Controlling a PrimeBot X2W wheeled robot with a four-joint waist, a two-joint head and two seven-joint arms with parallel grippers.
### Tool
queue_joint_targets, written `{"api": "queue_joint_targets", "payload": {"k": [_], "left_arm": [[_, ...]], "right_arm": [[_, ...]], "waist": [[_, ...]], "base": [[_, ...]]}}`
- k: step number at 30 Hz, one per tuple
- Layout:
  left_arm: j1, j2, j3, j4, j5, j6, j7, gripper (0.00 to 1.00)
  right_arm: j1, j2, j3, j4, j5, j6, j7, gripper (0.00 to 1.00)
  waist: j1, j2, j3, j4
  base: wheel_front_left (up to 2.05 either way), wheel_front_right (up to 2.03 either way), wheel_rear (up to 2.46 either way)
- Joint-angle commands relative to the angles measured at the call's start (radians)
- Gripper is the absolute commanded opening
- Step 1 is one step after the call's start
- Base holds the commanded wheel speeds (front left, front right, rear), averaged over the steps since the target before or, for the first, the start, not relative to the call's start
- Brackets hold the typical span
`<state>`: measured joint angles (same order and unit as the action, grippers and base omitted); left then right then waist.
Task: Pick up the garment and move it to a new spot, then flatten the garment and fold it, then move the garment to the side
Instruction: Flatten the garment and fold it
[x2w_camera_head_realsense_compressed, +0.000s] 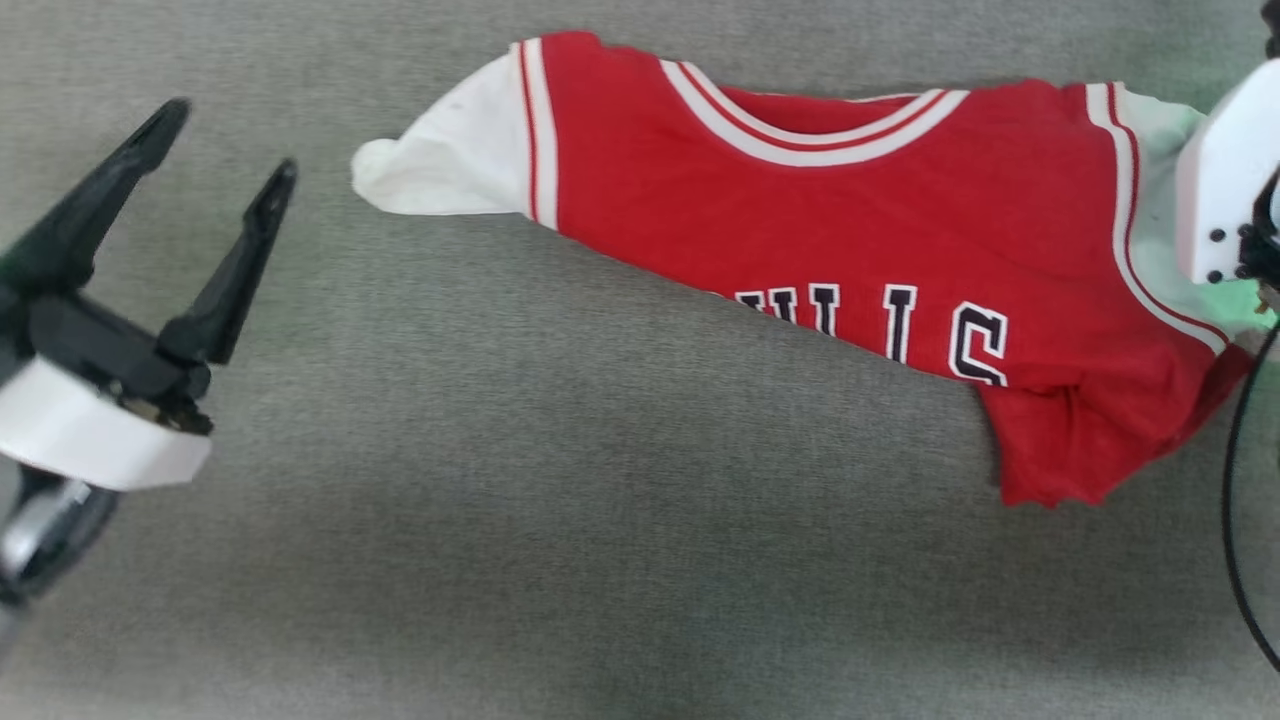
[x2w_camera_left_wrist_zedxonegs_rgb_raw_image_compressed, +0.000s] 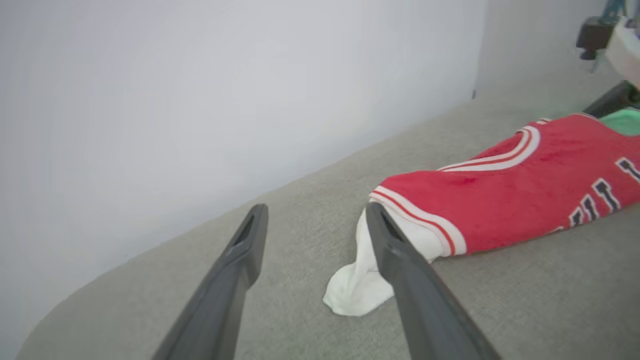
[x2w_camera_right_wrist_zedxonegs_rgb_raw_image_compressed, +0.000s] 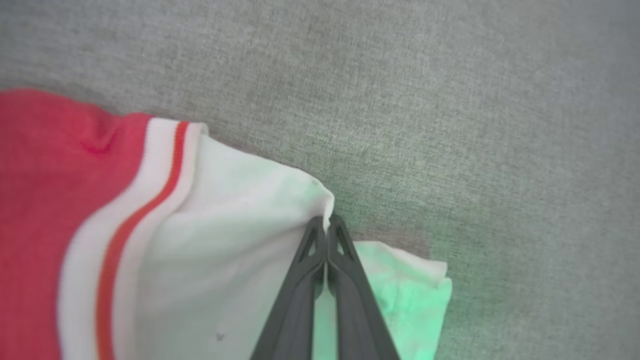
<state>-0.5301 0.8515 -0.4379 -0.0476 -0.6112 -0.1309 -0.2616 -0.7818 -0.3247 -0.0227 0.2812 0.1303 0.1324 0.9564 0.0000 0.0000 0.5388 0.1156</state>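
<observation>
Flattening seems in hand: the right gripper (x2w_camera_right_wrist_zedxonegs_rgb_raw_image_compressed: 327, 222) pinches one sleeve edge of the garment (x2w_camera_head_realsense_compressed: 850, 230), while the left gripper (x2w_camera_head_realsense_compressed: 232, 140), spread wide and empty beside the other sleeve, should grasp that next.

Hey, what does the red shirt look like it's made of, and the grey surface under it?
The garment: soft knit fabric, matte, probably cotton or a blend; it drapes, creases and bunches limply. The grey surface: woven or felt-like textile, matte, with a fine heathered grain; which fibre, I cannot tell.
</observation>
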Motion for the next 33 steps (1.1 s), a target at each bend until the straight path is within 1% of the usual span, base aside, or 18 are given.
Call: {"api": "queue_joint_targets", "payload": {"k": [1, 3, 4, 5, 8, 12, 15, 16, 19, 22, 23, 25, 26, 27, 28, 29, 30, 33], "left_arm": [[-0.049, 0.039, -0.06, 0.0, -0.031, 0.001, -0.005, 1.0], [-0.161, 0.125, -0.212, 0.018, -0.088, 0.002, 0.004, 1.0], [-0.226, 0.157, -0.289, 0.029, -0.12, 0.002, 0.023, 1.0], [-0.285, 0.173, -0.363, 0.042, -0.152, 0.002, 0.048, 1.0], [-0.477, 0.191, -0.559, 0.09, -0.256, 0.002, 0.132, 1.0], [-0.688, 0.16, -0.772, 0.171, -0.385, 0.002, 0.228, 1.0], [-0.776, 0.139, -0.831, 0.2, -0.498, 0.002, 0.317, 1.0], [-0.776, 0.139, -0.831, 0.2, -0.498, 0.002, 0.317, 1.0], [-0.817, 0.134, -0.843, 0.2, -0.548, 0.002, 0.426, 1.0], [-0.797, 0.133, -0.844, 0.185, -0.592, 0.002, 0.543, 1.0], [-0.794, 0.135, -0.844, 0.18, -0.602, 0.002, 0.582, 0.97], [-0.786, 0.136, -0.851, 0.174, -0.617, 0.002, 0.638, 0.86], [-0.79, 0.134, -0.852, 0.173, -0.617, 0.002, 0.646, 0.72], [-0.792, 0.132, -0.852, 0.172, -0.616, 0.002, 0.649, 0.53], [-0.792, 0.129, -0.852, 0.175, -0.619, 0.002, 0.651, 0.46], [-0.785, 0.126, -0.853, 0.173, -0.619, 0.002, 0.663, 0.2], [-0.781, 0.126, -0.854, 0.173, -0.615, 0.002, 0.669, 0.0], [-0.781, 0.128, -0.853, 0.175, -0.615, 0.002, 0.648, 0.0]], "right_arm": [[0.031, 0.003, 0.005, 0.029, -0.016, -0.003, 0.022, 0.0], [0.02, 0.016, 0.008, 0.017, -0.017, -0.003, 0.019, 0.0], [0.013, 0.025, 0.01, 0.009, -0.018, -0.003, 0.017, 0.0], [0.007, 0.034, 0.014, 0.003, -0.021, -0.003, 0.015, 0.0], [-0.004, 0.049, 0.028, -0.011, -0.029, -0.003, 0.018, 0.0], [-0.012, 0.059, 0.045, -0.029, -0.032, -0.003, 0.03, 0.0], [-0.022, 0.068, 0.053, -0.04, -0.038, -0.003, 0.042, 0.0], [-0.022, 0.068, 0.053, -0.04, -0.038, -0.003, 0.042, 0.0], [-0.032, 0.075, 0.059, -0.047, -0.043, -0.003, 0.047, 0.0], [-0.041, 0.085, 0.067, -0.045, -0.047, -0.003, 0.045, 0.0], [-0.046, 0.087, 0.07, -0.042, -0.048, -0.003, 0.044, 0.0], [-0.055, 0.093, 0.074, -0.039, -0.05, -0.003, 0.042, 0.0], [-0.059, 0.094, 0.076, -0.037, -0.05, -0.003, 0.04, 0.0], [-0.062, 0.096, 0.076, -0.035, -0.051, -0.003, 0.038, 0.0], [-0.064, 0.098, 0.077, -0.034, -0.051, -0.002, 0.035, 0.0], [-0.066, 0.1, 0.078, -0.033, -0.052, -0.002, 0.034, 0.0], [-0.067, 0.101, 0.079, -0.031, -0.052, -0.002, 0.03, 0.0], [-0.076, 0.106, 0.075, -0.034, -0.055, -0.002, 0.006, 0.0]], "waist": [[0.0, 0.0, 0.012, -0.014], [0.0, 0.0, 0.023, -0.025], [0.0, 0.0, 0.031, -0.031], [0.0, 0.0, 0.038, -0.038], [0.0, 0.0, 0.058, -0.052], [0.0, 0.0, 0.085, -0.065], [0.0, 0.0, 0.105, -0.075], [0.0, 0.0, 0.105, -0.075], [0.0, 0.0, 0.12, -0.082], [0.0, 0.0, 0.131, -0.087], [0.0, 0.0, 0.134, -0.089], [0.0, 0.0, 0.139, -0.092], [0.0, 0.0, 0.141, -0.093], [0.0, 0.0, 0.142, -0.094], [0.0, 0.0, 0.144, -0.095], [0.0, 0.0, 0.144, -0.096], [0.0, 0.0, 0.144, -0.098], [0.0, 0.0, 0.141, -0.102]], "base": [[0.0, 0.0, 0.0], [0.0, 0.0, 0.0], [0.0, 0.0, 0.0], [0.0, 0.0, 0.0], [0.0, 0.0, 0.0], [0.0, 0.0, 0.0], [0.0, 0.0, 0.0], [0.0, 0.0, 0.0], [0.0, 0.0, 0.0], [0.0, 0.0, 0.0], [0.0, 0.0, 0.0], [0.0, 0.0, 0.0], [0.0, 0.0, 0.0], [0.0, 0.0, 0.0], [0.0, 0.0, 0.0], [0.0, 0.0, 0.0], [0.0, 0.0, 0.0], [0.0, 0.0, 0.0]]}}
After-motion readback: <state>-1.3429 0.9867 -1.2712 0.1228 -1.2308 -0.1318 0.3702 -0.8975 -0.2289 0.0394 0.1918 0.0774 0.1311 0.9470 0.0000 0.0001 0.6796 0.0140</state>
